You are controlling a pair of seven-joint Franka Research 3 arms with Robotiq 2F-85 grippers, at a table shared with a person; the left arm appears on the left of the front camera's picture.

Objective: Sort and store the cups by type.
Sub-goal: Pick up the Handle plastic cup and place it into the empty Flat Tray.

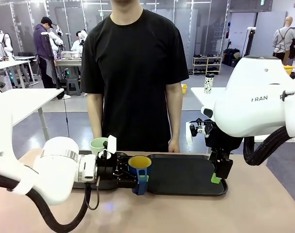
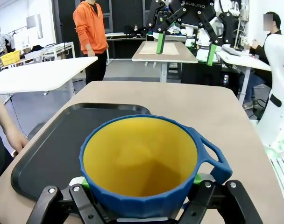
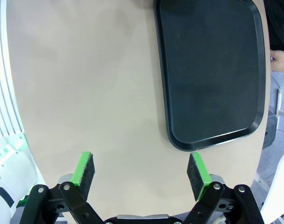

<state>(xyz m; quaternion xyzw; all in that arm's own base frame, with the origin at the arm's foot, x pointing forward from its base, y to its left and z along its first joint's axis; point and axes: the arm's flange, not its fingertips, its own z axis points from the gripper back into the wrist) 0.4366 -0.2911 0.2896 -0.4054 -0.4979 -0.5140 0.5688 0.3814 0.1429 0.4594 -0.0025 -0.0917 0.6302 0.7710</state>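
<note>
My left gripper [image 1: 133, 171] is shut on the dark blue handled mug [image 1: 139, 163], yellow inside, holding it by the near-left corner of a black tray [image 1: 186, 175]. In the left wrist view the mug [image 2: 142, 163] sits between the green pads, its handle to the right, with the tray [image 2: 58, 140] beyond it. The pale mint-green tumbler [image 1: 99, 144] stands upright behind my left wrist, partly hidden by it. My right gripper [image 1: 220, 171] hangs open over the tray's right end; its own view shows the pads [image 3: 86, 170] wide apart above bare table, the tray [image 3: 212, 70] ahead.
A person in black stands at the far edge, one hand [image 1: 173, 145] resting near the tray. A second dark tray [image 1: 103, 183] lies under my left gripper. The tan tabletop [image 1: 196, 208] is free along the near side. The right gripper [image 2: 184, 44] also appears far off in the left wrist view.
</note>
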